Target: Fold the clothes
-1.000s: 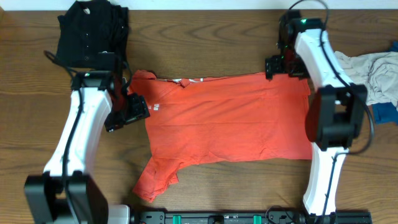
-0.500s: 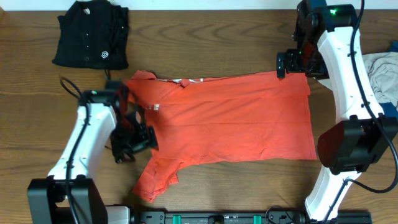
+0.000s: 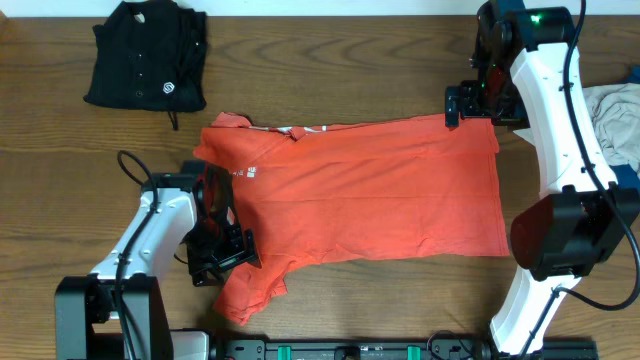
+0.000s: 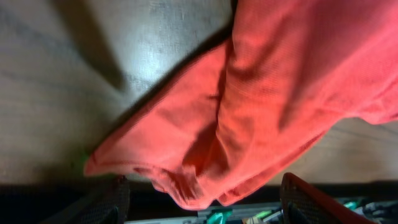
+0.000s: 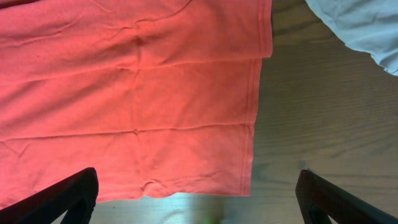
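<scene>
A red-orange T-shirt (image 3: 370, 190) lies spread on the wooden table, collar to the left, with white lettering near the far left sleeve. Its near left sleeve (image 3: 250, 285) is bunched. My left gripper (image 3: 222, 262) stands open at that sleeve. In the left wrist view the crumpled sleeve (image 4: 249, 124) crosses the middle of the frame, and its folded edge reaches down between the wide-apart fingers (image 4: 311, 202) of the left gripper (image 4: 202, 211). My right gripper (image 3: 470, 103) hangs open over the shirt's far right corner. In the right wrist view the hem corner (image 5: 242, 168) lies between the spread fingertips (image 5: 68, 193) of the right gripper (image 5: 199, 211).
A folded black buttoned shirt (image 3: 147, 55) lies at the far left corner. Pale grey clothes (image 3: 615, 120) are heaped at the right edge, and a pale piece (image 5: 360, 25) shows beside the hem in the right wrist view. A black rail (image 3: 350, 350) runs along the front edge.
My left arm has swung from the shirt's left edge near the collar toward me to the near sleeve. The right arm rose a little earlier and has held still since.
</scene>
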### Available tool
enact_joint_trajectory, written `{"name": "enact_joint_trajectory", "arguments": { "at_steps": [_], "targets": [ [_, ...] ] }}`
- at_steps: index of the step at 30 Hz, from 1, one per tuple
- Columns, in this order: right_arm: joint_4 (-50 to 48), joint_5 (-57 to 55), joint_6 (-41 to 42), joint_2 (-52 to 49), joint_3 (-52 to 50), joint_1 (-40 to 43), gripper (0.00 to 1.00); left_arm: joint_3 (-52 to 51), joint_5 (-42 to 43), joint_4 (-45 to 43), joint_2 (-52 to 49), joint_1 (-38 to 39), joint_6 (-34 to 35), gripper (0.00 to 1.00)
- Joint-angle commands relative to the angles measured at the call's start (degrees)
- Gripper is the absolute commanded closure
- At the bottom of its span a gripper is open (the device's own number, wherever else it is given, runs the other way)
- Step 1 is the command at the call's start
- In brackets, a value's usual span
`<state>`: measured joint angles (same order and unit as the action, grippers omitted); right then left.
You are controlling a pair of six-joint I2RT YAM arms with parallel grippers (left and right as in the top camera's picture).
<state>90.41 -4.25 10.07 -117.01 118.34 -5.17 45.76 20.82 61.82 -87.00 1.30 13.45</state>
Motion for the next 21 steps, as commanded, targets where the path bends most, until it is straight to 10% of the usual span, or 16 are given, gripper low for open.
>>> {"name": "enact_joint_trajectory", "arguments": {
  "at_steps": [1,21],
  "targets": [
    [0.04,0.42,0.63,0.07,0.15,0.24,0.01,-2.21,-1.38,-1.77,0.26,0.07,0.04,0.23],
    [-0.33,1.29,0.59,0.07,0.13,0.22,0.01,-4.46,-6.95,-10.12,0.20,0.07,4.02,0.23]
  ]
}}
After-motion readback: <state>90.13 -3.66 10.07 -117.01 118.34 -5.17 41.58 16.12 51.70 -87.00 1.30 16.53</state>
